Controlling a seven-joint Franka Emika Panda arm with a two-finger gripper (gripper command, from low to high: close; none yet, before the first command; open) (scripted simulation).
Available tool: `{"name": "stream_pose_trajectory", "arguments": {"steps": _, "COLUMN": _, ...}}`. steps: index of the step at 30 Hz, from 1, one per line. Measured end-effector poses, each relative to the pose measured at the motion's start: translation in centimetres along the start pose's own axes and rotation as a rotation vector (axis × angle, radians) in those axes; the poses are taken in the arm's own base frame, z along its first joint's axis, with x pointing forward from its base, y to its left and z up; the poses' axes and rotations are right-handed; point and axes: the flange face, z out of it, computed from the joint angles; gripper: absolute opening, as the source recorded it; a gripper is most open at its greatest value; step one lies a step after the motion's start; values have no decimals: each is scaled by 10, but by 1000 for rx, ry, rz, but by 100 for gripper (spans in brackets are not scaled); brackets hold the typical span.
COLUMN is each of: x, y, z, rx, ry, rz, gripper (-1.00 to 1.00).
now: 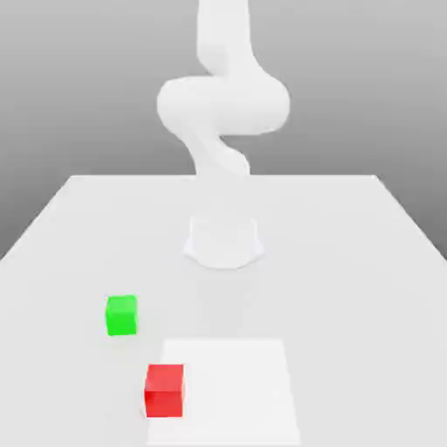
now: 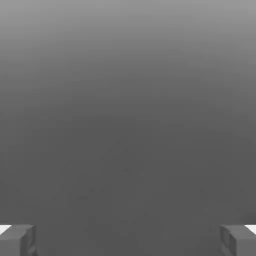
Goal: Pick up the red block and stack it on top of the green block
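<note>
The gripper (image 2: 128,241) stands wide open in the hand view, its two fingers far apart with nothing between them. Neither block is in its grasp. Between and beyond the fingers lies a plain grey expanse.

Taking the green block as the landmark: the arm (image 1: 223,105) rises from its base (image 1: 223,243), which sits on the counter (image 1: 349,288) farther back than the green block (image 1: 121,316) and toward the exterior view's right of it. The green block rests upright on the bare counter.

The red block (image 1: 164,391) is nearer the camera than the green block and a little toward the exterior view's right of it, the two apart and not touching. It is out of the gripper's hold, down at the left edge of a pale square patch (image 1: 240,393), left as the exterior view shows it. That patch, too, lies nearer the camera than the green block.
</note>
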Motion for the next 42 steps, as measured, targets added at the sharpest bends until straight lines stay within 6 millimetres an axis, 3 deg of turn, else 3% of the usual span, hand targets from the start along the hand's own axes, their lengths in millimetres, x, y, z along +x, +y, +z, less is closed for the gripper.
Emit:
{"name": "stream_pose_trajectory", "arguments": {"steps": 6, "x": -6, "y": 37, "z": 130, "rx": -127, "ry": -144, "rz": -4, "gripper": 0}}
{"name": "stream_pose_trajectory", "arguments": {"steps": 13, "x": -41, "y": 105, "z": 256, "rx": -280, "ry": -298, "rz": -7, "gripper": 0}}
{"name": "stream_pose_trajectory", "arguments": {"steps": 18, "x": -80, "y": 170, "z": 326, "rx": -396, "ry": -401, "rz": -8, "gripper": 0}}
{"name": "stream_pose_trajectory", "arguments": {"steps": 22, "x": -118, "y": 227, "z": 368, "rx": -491, "ry": -482, "rz": -13, "gripper": 0}}
{"name": "stream_pose_trajectory", "arguments": {"steps": 24, "x": -132, "y": 243, "z": 386, "rx": -510, "ry": -498, "rz": -18, "gripper": 0}}
{"name": "stream_pose_trajectory", "arguments": {"steps": 28, "x": -155, "y": 268, "z": 421, "rx": -516, "ry": -503, "rz": -19, "gripper": 0}}
{"name": "stream_pose_trajectory", "arguments": {"steps": 29, "x": -159, "y": 271, "z": 425, "rx": -517, "ry": -504, "rz": -19, "gripper": -100}}
{"name": "stream_pose_trajectory", "arguments": {"steps": 36, "x": -158, "y": 271, "z": 424, "rx": -517, "ry": -504, "rz": -19, "gripper": -100}}
{"name": "stream_pose_trajectory", "arguments": {"steps": 41, "x": -135, "y": 246, "z": 386, "rx": -516, "ry": -504, "rz": -19, "gripper": -100}}
{"name": "stream_pose_trajectory", "arguments": {"steps": 42, "x": -129, "y": 248, "z": 376, "rx": -523, "ry": -498, "rz": 2, "gripper": -100}}
